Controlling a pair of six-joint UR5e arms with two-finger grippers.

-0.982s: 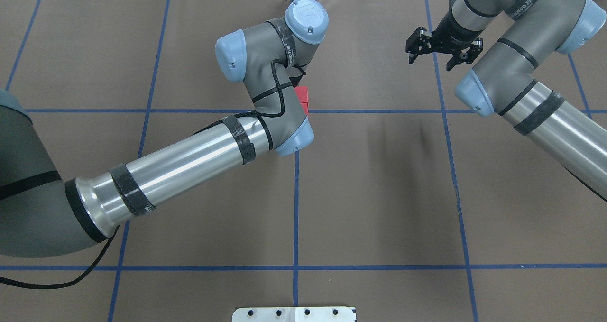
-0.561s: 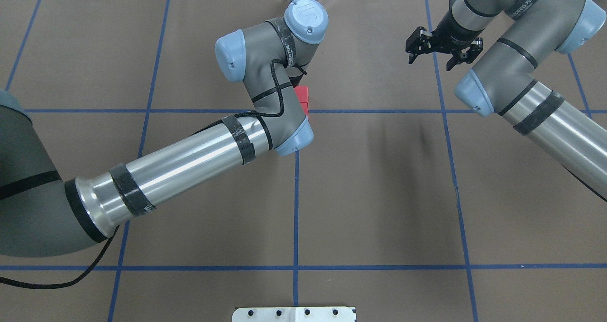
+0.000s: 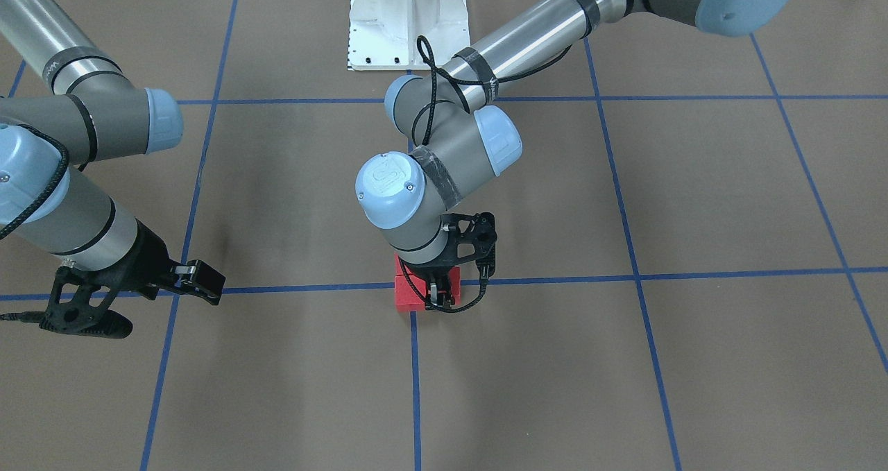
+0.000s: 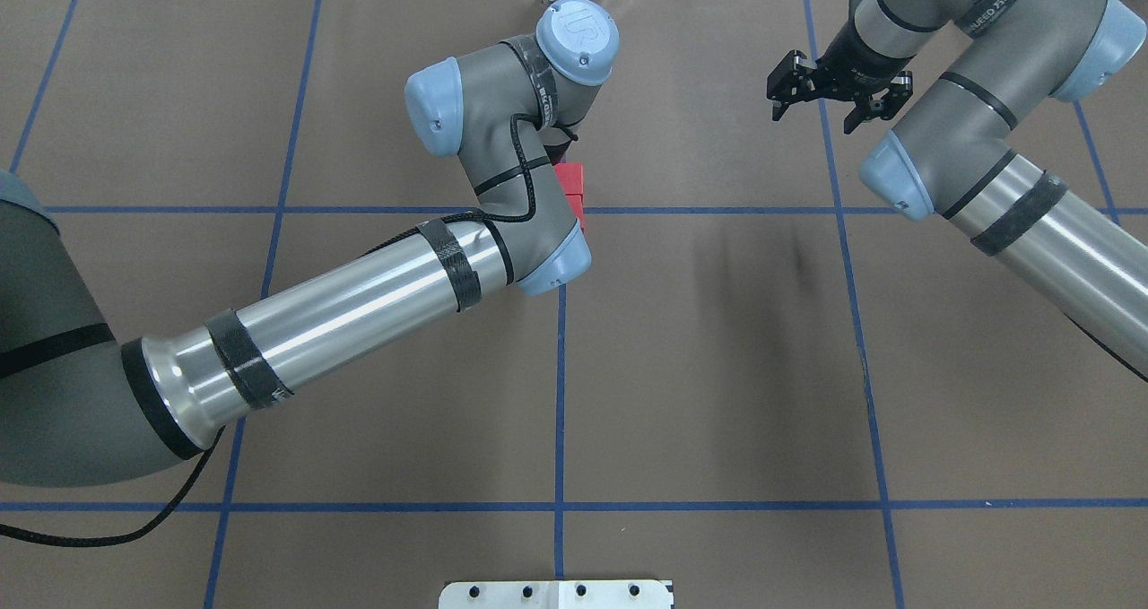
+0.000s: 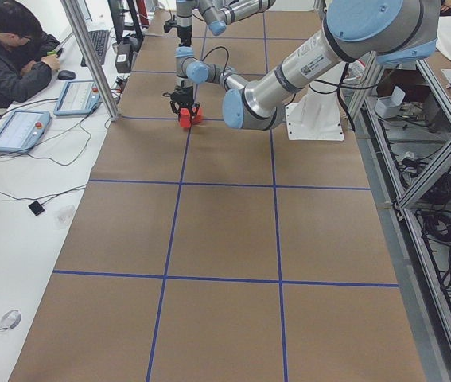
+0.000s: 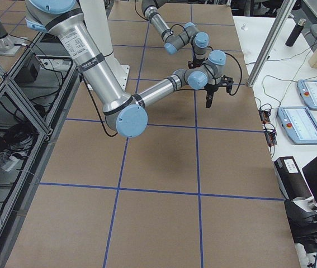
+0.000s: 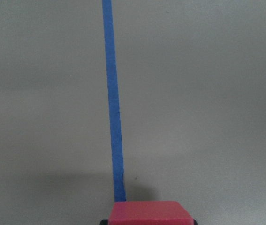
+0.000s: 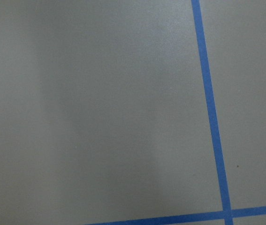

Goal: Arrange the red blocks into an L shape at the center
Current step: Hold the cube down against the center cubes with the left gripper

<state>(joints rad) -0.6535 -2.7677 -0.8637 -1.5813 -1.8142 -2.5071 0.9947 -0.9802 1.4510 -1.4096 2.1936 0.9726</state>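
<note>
The red blocks (image 3: 409,295) sit packed together on the brown mat, right at the centre crossing of the blue tape lines, and they cover the crossing. In the overhead view the red blocks (image 4: 572,181) peek out from under my left wrist. My left gripper (image 3: 440,296) points straight down at their side. It is shut on a red block (image 7: 151,213), which shows between the dark fingertips at the bottom of the left wrist view. My right gripper (image 4: 818,105) is open and empty, hovering far from the blocks at the far right.
A blue tape line (image 7: 114,108) runs away from the held block. The right wrist view shows only bare mat and a tape crossing (image 8: 225,214). The white robot base plate (image 3: 406,20) stands at the near edge. An operator (image 5: 10,56) sits beside the table.
My left wrist has shifted very slightly to the left over the blocks. The right arm and the blocks have not visibly moved.
</note>
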